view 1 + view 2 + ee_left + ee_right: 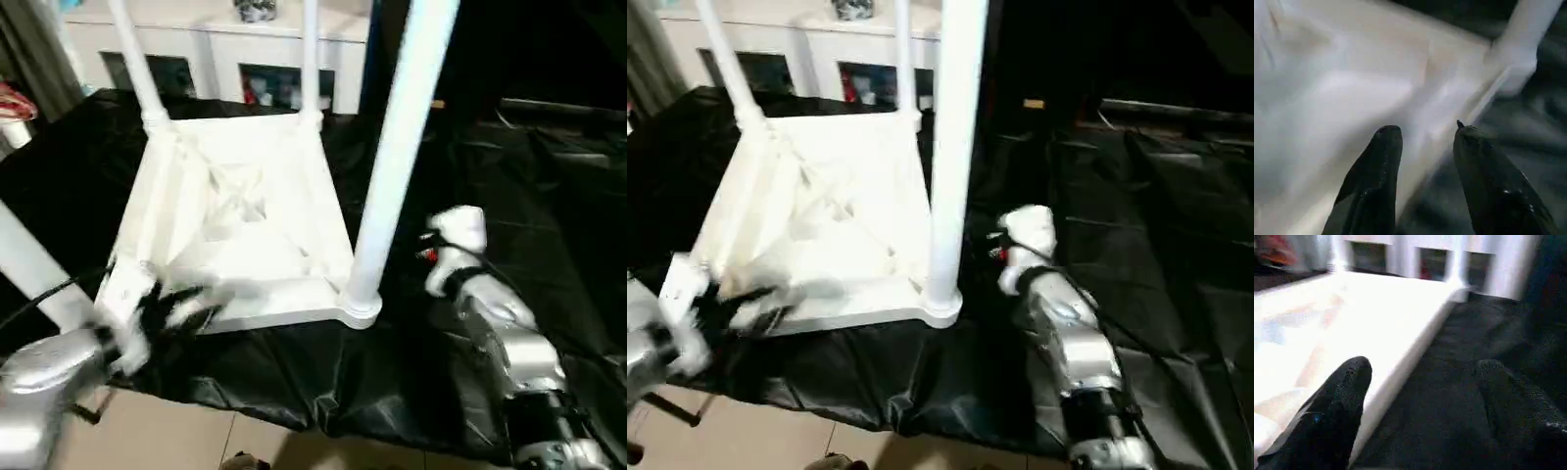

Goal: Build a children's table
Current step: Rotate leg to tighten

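The children's table lies upside down on black cloth, its ribbed white top (235,196) facing up. Upright legs stand in three corner sockets: back left (132,54), back right (310,49) and near right (397,147). Another white leg (34,264) slants by the near left corner. My left gripper (181,308) hovers at the top's near left edge. In the left wrist view that gripper (1426,129) is open, with the rim behind its fingers. My right gripper (1422,367) is open beside the top's right edge (1415,338), holding nothing; its white wrist (456,235) sits right of the near right leg.
A white cabinet (225,59) with glass doors stands behind the table. Black cloth (549,196) spreads wide to the right. Tiled floor (176,431) shows past the cloth's near edge. A red and white object (10,103) sits at the far left.
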